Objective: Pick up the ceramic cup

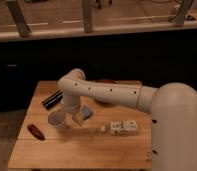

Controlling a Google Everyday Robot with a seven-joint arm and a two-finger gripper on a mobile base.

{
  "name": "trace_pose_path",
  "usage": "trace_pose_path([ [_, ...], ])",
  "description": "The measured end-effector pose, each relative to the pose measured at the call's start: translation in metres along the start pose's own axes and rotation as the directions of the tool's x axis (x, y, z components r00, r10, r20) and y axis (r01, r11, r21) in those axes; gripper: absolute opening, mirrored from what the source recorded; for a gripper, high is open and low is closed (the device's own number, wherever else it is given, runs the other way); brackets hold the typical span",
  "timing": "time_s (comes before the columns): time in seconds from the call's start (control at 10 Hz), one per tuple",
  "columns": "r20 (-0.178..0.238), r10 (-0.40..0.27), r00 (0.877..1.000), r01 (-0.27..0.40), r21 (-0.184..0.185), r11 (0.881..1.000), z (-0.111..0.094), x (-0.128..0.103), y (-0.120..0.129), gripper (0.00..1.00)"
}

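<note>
The ceramic cup point(57, 120) is a small pale tapered cup standing upright on the left half of the wooden table point(82, 150). My gripper point(72, 116) hangs down from the white arm point(102, 91), right at the cup's right side and over its rim. The gripper is open, and one yellowish finger point(78, 119) shows between the cup and a blue sponge point(87, 112). Whether a finger touches the cup I cannot tell. The cup rests on the table.
A black object point(52, 99) lies at the back left and a red-brown object point(36, 131) at the front left. A white box point(123, 127) and a small pale piece point(103, 128) sit right of the cup. An orange bowl point(106, 81) is partly hidden behind the arm.
</note>
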Motion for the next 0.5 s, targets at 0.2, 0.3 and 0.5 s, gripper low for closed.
trace_pose_path([
  [0.2,0.009,-0.010,1.000,0.010,-0.013,1.000,0.004,0.005,-0.004,0.80],
  [0.3,0.016,-0.014,1.000,0.015,-0.033,0.999,0.006,0.007,-0.006,0.80],
  [0.5,0.029,-0.024,0.999,0.027,-0.084,0.996,0.012,0.009,-0.010,0.79],
])
